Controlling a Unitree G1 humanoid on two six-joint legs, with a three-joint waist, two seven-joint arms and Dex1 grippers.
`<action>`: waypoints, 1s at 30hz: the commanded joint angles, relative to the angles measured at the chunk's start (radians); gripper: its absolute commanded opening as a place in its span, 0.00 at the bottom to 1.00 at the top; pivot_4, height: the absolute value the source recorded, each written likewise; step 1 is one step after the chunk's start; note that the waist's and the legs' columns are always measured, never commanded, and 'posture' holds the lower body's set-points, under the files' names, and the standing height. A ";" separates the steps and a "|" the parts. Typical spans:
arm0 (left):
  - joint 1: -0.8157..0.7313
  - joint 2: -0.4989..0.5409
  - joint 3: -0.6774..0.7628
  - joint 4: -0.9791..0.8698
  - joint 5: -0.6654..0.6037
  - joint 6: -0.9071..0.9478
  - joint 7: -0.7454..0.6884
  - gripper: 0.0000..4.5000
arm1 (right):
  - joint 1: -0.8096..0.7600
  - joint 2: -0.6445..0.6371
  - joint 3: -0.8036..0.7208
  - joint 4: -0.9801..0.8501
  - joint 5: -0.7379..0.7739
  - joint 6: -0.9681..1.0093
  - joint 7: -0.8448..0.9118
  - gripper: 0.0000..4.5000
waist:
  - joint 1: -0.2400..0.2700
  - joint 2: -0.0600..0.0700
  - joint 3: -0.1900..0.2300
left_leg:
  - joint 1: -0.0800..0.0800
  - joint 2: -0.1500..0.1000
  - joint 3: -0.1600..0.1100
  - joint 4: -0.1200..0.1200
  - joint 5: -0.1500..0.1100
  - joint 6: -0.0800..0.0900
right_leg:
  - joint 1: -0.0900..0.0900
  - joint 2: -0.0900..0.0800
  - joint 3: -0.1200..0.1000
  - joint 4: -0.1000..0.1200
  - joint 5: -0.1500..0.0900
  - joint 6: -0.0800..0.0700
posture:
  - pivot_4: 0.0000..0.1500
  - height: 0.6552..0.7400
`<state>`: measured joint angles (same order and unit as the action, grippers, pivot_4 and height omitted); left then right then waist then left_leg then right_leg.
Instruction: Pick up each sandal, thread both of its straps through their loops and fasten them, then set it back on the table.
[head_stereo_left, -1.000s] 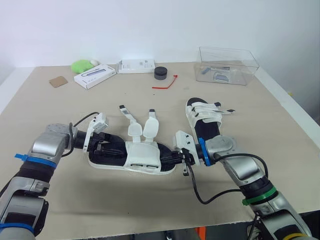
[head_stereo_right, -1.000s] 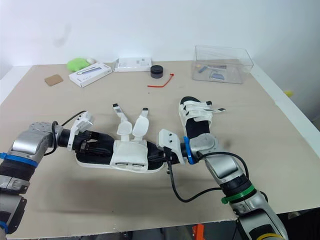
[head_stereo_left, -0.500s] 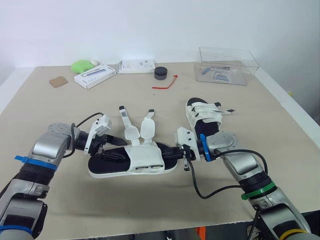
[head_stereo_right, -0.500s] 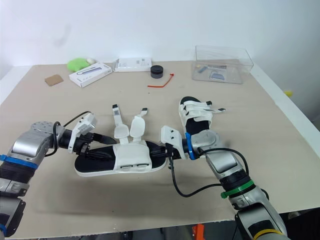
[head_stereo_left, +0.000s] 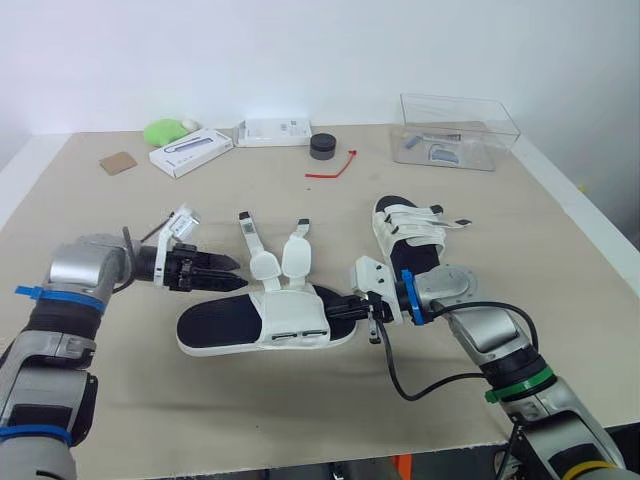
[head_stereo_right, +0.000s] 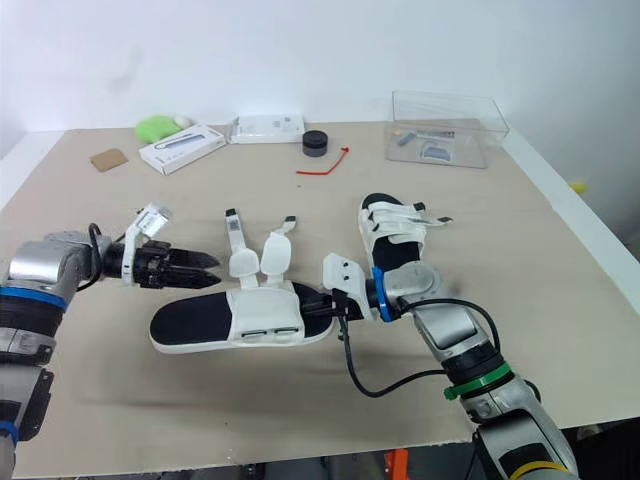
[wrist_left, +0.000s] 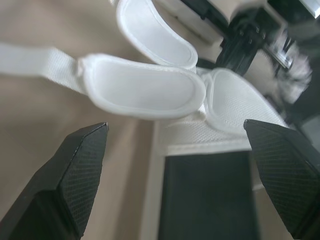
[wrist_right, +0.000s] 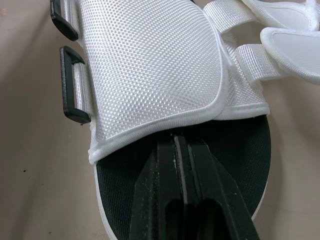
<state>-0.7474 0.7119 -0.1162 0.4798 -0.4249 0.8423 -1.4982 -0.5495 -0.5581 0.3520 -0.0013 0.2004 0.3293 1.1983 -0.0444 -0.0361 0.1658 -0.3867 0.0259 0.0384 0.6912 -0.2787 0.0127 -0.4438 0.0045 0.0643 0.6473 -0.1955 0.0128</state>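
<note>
A sandal (head_stereo_left: 262, 322) with a black sole and white upper lies in the middle of the table. Its two straps (head_stereo_left: 252, 245) are unthreaded and splay away from me. The two black loops (wrist_right: 74, 85) on its side hold nothing. My right gripper (head_stereo_left: 338, 309) is shut on one end of the sole. My left gripper (head_stereo_left: 238, 274) hovers open just beyond the sandal's other end, its fingers (wrist_left: 75, 170) wide apart and touching nothing. A second sandal (head_stereo_left: 410, 240) rests on the table to the right, with straps across its upper.
At the back right stands a clear plastic box (head_stereo_left: 455, 130). Along the back lie a black puck (head_stereo_left: 322, 146), a red tie (head_stereo_left: 335, 165), two white boxes (head_stereo_left: 190, 152), a green object (head_stereo_left: 165, 130) and a brown card (head_stereo_left: 117, 162).
My left gripper rose a little from the sandal's end and shifted slightly, still open. The sandal shifted slightly with the right gripper, which stays shut on it.
</note>
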 joint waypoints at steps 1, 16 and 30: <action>-0.020 -0.019 0.023 0.022 -0.034 0.114 0.036 1.00 | 0.003 -0.021 -0.006 -0.034 -0.002 -0.003 0.020 0.02 | 0.000 0.000 0.000 | 0.000 0.000 0.000 0.000 0.000 0.000 | 0.000 0.000 0.000 0.000 0.000 0.000 | 1.00 1.00; -0.249 -0.223 0.251 0.433 -0.063 0.139 0.354 1.00 | 0.007 -0.024 -0.002 -0.040 -0.013 -0.017 0.019 0.02 | -0.002 -0.001 0.000 | 0.000 -0.002 -0.003 0.001 0.000 0.000 | 0.001 -0.002 -0.001 0.001 0.001 -0.002 | 1.00 1.00; -0.362 -0.314 0.356 0.697 -0.009 -0.129 0.531 1.00 | 0.020 -0.045 -0.004 -0.066 -0.017 -0.013 0.024 0.02 | 0.000 -0.001 0.000 | 0.000 -0.005 -0.005 0.001 0.000 -0.001 | 0.001 -0.004 -0.001 0.001 0.002 -0.001 | 1.00 1.00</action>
<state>-1.0818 0.4007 0.2251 1.1646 -0.4490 0.7589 -0.9743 -0.5345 -0.5917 0.3522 -0.0390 0.1894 0.3179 1.2167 -0.0446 -0.0372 0.1653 -0.3872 0.0210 0.0330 0.6921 -0.2789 0.0120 -0.4427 0.0002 0.0628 0.6482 -0.1937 0.0117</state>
